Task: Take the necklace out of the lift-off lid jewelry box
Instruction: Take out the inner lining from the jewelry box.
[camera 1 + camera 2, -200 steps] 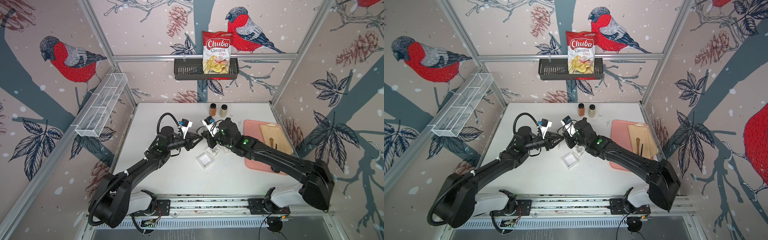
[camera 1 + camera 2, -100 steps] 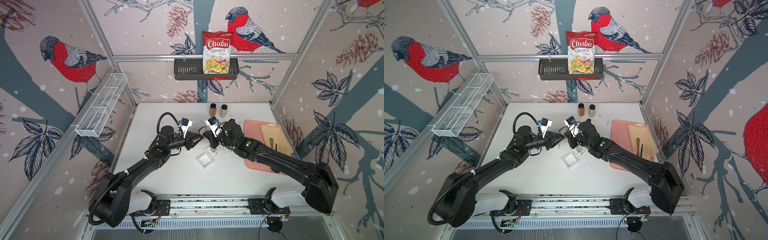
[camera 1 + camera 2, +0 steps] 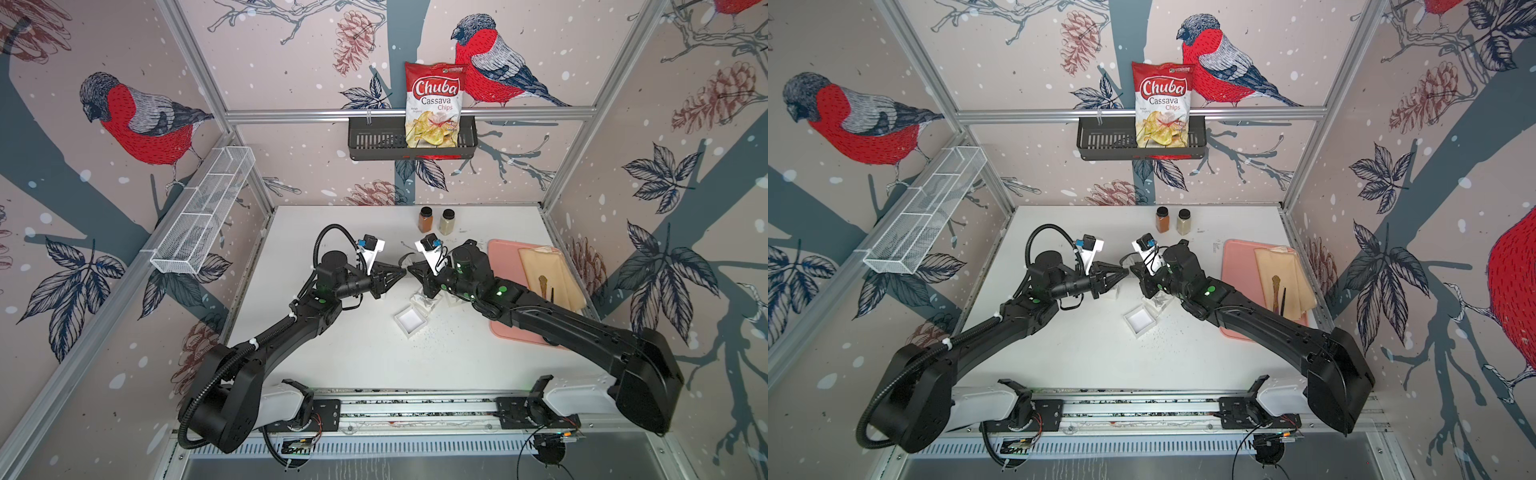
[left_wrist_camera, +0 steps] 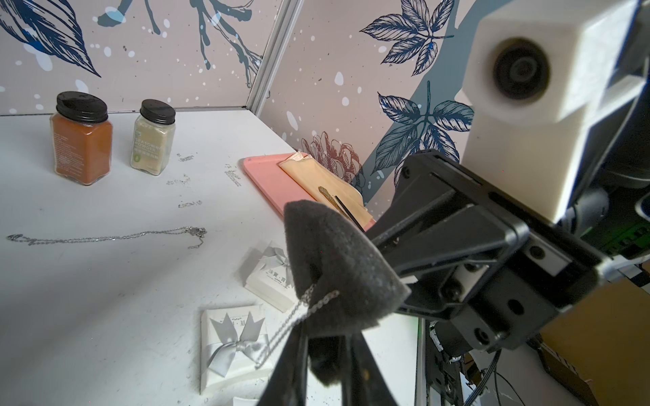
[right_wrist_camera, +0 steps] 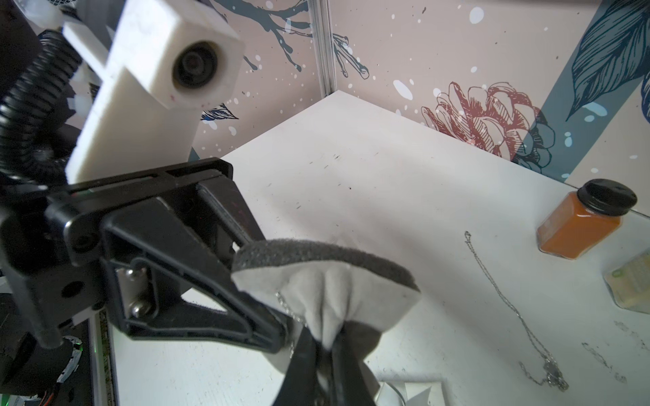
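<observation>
- In both top views the two arms reach in from either side and meet nose to nose above the middle of the white table (image 3: 332, 365). The left gripper (image 3: 401, 273) and the right gripper (image 3: 412, 270) each taper to a point, tips almost touching. What sits between them is too small to read from up here
- Just in front of them, toward the rail, an open white box (image 3: 410, 320) sits on the table. A pink tray (image 3: 500, 255) lies off to the right, and an orange spice jar (image 3: 425, 219) and a pale spice jar (image 3: 447, 221) stand at the back
- In the left wrist view a dark foam pad (image 4: 330, 267) is up off the table, and the necklace (image 4: 297, 316) hangs from its lower edge in a silver loop. The left fingers (image 4: 288, 379) are drawn in close on the pad's bottom corner, though I can't tell whether the chain is in the nip too. The right gripper comes at the pad from its far side. Below lie a white box with a silver bow (image 4: 228, 337) and another like it beside it, and a second chain (image 4: 105, 236) is stretched out on the table near the jars
- In the right wrist view the right fingers (image 5: 300, 376) are pressed together on a fold of the pad's grey velvet face, which buckles between them. The chain shows at the pad's edge, just beside the left gripper's tip
</observation>
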### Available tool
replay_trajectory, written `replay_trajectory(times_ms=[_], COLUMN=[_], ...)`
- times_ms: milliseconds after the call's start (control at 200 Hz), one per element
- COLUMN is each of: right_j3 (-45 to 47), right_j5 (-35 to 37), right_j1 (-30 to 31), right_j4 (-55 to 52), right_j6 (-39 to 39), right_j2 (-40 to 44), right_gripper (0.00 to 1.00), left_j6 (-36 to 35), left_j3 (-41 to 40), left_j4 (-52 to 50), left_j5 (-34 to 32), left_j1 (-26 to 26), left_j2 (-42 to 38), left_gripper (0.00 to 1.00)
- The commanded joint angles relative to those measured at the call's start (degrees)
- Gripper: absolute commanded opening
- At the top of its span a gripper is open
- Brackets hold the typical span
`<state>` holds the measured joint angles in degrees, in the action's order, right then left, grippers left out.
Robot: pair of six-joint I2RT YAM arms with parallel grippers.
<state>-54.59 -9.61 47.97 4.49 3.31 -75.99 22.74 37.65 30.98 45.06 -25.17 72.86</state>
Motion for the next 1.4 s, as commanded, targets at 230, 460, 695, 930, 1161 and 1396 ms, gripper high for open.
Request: replay_trajectory(times_ms=[230, 460, 695, 930, 1161, 1396], right_j3=[1.85, 2.20, 2.72, 4.84, 5.10, 5.41], right_j5=[-4.03, -5.79, -7.44, -15.96, -25.24, -18.53], right_j1=[-1.46, -2.64, -3.82, -6.91, -8.29, -9.40], right_j4=[3.32, 3.17, 2.57, 3.53, 3.94, 3.15], right_j6=[1.43, 1.65, 1.52, 2.90, 2.74, 1.95], right_j2=[1.37, 1.55, 2.85, 6.59, 6.96, 8.56], right_gripper=[0.16, 0.24, 0.25, 0.25, 0.26, 0.49], left_j6=[0.59, 0.17, -1.68, -7.37, -10.79, -11.70], left_j3=[0.40, 0.34, 0.54, 1.43, 1.45, 0.78], left_j4=[2.77, 2.67, 1.30, -3.65, -5.17, -5.35], left_j5=[1.22, 1.43, 0.70, -0.90, -0.03, 2.11], left_j1=[0.05, 0.03, 0.04, 0.03, 0.04, 0.06], left_j2=[0.09, -0.06, -0.60, -3.48, -5.27, -7.46], left_gripper=[0.11, 0.06, 0.00, 0.00, 0.00, 0.00])
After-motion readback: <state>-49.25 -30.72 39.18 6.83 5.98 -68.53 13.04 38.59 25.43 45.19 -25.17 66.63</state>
